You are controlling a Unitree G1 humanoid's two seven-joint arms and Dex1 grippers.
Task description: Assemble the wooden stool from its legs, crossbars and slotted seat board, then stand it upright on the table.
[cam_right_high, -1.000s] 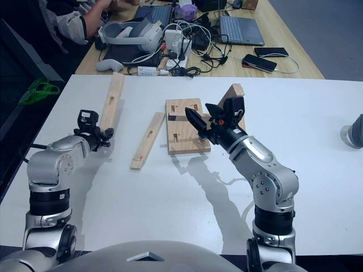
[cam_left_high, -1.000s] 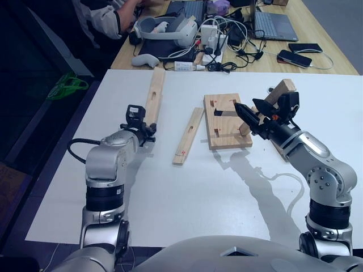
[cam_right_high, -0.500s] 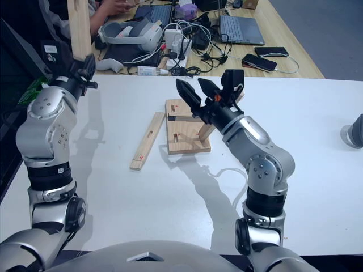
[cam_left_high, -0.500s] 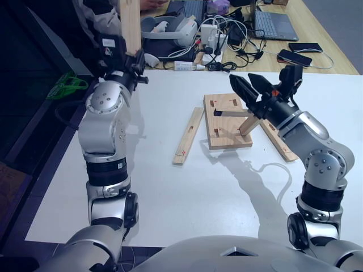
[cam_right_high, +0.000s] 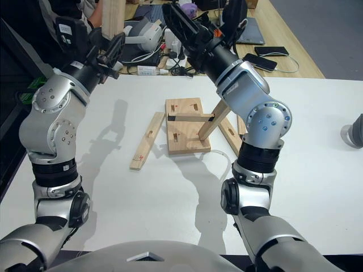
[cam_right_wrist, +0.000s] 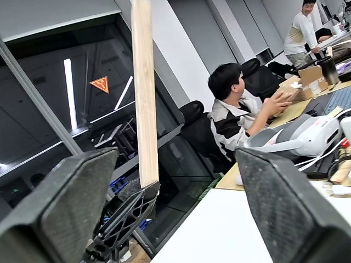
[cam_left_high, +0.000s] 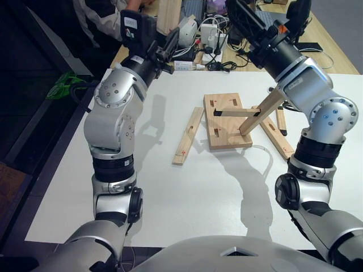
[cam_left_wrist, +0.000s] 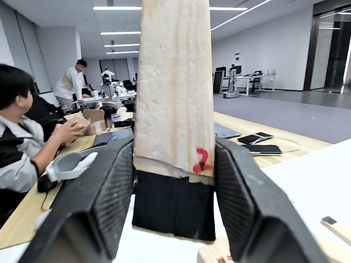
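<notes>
Stool assembly looks barely begun: fingers of the left gripper (cam_left_wrist: 173, 186) clench a wooden leg (cam_left_wrist: 175, 82) upright, while the right gripper (cam_left_high: 271, 20) spreads empty fingers well above the seat board (cam_left_high: 227, 127), which lies flat on the desk (cam_left_high: 198, 192) with one tilted leg (cam_left_high: 261, 113) fitted and loose pieces (cam_left_high: 188, 136) beside it.

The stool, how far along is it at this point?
Barely started. On the flat seat board, one tilted leg with a crossbar looks slotted in. In hand: the left end effector is shut on another leg, raised; the right end effector is open and empty. Left: a slotted piece beside the board and more pieces opposite lie loose; nothing stands upright.
</notes>
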